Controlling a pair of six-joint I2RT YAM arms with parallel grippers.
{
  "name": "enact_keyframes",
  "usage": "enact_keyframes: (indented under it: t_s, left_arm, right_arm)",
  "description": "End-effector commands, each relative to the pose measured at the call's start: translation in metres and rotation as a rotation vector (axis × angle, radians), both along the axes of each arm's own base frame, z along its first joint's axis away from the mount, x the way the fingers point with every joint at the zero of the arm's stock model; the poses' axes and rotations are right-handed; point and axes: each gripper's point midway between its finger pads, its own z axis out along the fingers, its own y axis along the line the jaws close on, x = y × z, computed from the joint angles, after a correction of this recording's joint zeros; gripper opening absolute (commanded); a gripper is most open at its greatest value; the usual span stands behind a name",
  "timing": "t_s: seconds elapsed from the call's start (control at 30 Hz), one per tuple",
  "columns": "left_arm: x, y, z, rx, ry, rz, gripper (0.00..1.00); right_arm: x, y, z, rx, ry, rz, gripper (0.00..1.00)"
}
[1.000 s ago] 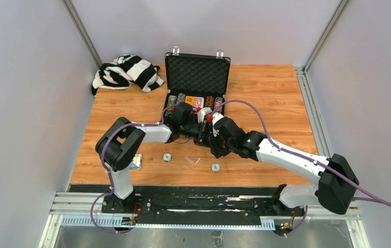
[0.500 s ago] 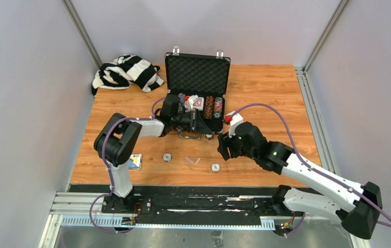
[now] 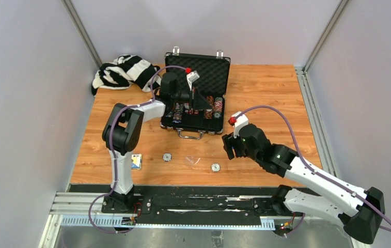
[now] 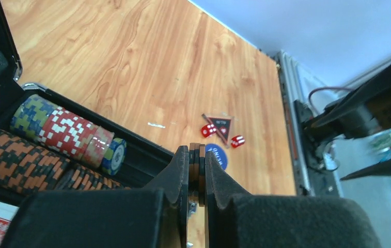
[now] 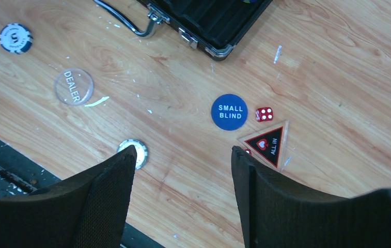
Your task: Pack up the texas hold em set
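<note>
The black briefcase (image 3: 203,74) lies open at the table's far middle, with rows of multicoloured poker chips (image 4: 64,135) in its foam tray. My left gripper (image 3: 201,104) hovers over the tray and is shut on a few orange-and-black chips (image 4: 199,164) held on edge. My right gripper (image 5: 183,160) is open and empty above the bare wood in front of the case's right corner (image 5: 219,50). Beneath it lie a blue SMALL BLIND button (image 5: 229,111), a red die (image 5: 264,113) and an ALL IN triangle (image 5: 268,144). A clear DEALER button (image 5: 74,86) lies further left.
A loose blue-and-white chip (image 5: 15,37) and a white chip (image 5: 137,153) lie near the front edge. The case's silver handle (image 3: 189,135) sticks out toward me. A small blue-edged item (image 3: 136,161) lies by the left arm's base. A striped cloth (image 3: 126,71) sits at the far left.
My left gripper has moved from the case's front edge up over the tray, carrying the chips. My right arm has lifted a little and shifted slightly to the right.
</note>
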Motion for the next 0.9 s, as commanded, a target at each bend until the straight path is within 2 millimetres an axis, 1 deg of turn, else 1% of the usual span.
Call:
enact_keyframes:
  t_s: [0.0, 0.13, 0.23, 0.33, 0.4, 0.5, 0.57, 0.73, 0.8, 0.87]
  left_arm:
    - [0.000, -0.002, -0.004, -0.017, -0.286, -0.098, 0.00]
    - [0.003, 0.001, -0.015, 0.001, -0.392, -0.091, 0.00]
    - [0.003, 0.002, -0.023, 0.010, -0.426, -0.094, 0.00]
    - [-0.003, 0.003, -0.033, 0.012, -0.438, -0.116, 0.00]
    - [-0.008, 0.004, -0.038, 0.006, -0.428, -0.140, 0.00]
    - [-0.018, 0.003, -0.040, -0.022, -0.367, -0.201, 0.00]
    - [-0.018, 0.003, -0.044, -0.021, -0.335, -0.201, 0.00]
    - [-0.017, 0.005, -0.042, -0.011, -0.324, -0.178, 0.00]
    - [-0.016, 0.005, -0.036, -0.014, -0.334, -0.174, 0.00]
    - [-0.019, 0.004, -0.024, -0.024, -0.349, -0.180, 0.00]
  right_arm:
    - [0.010, -0.010, -0.008, -0.048, -0.014, -0.045, 0.67]
    - [0.011, -0.011, -0.015, -0.057, 0.009, -0.057, 0.67]
    - [0.010, -0.010, -0.019, -0.061, 0.025, -0.059, 0.67]
    - [0.010, -0.009, -0.019, -0.062, 0.030, -0.058, 0.67]
    - [0.011, -0.009, -0.019, -0.062, 0.032, -0.058, 0.67]
    - [0.011, -0.008, -0.018, -0.058, 0.035, -0.058, 0.67]
    - [0.012, -0.007, -0.018, -0.057, 0.037, -0.056, 0.67]
    - [0.011, -0.007, -0.018, -0.056, 0.038, -0.054, 0.67]
    - [0.010, -0.009, -0.019, -0.062, 0.039, -0.059, 0.67]
    - [0.009, -0.011, -0.019, -0.062, 0.040, -0.061, 0.67]
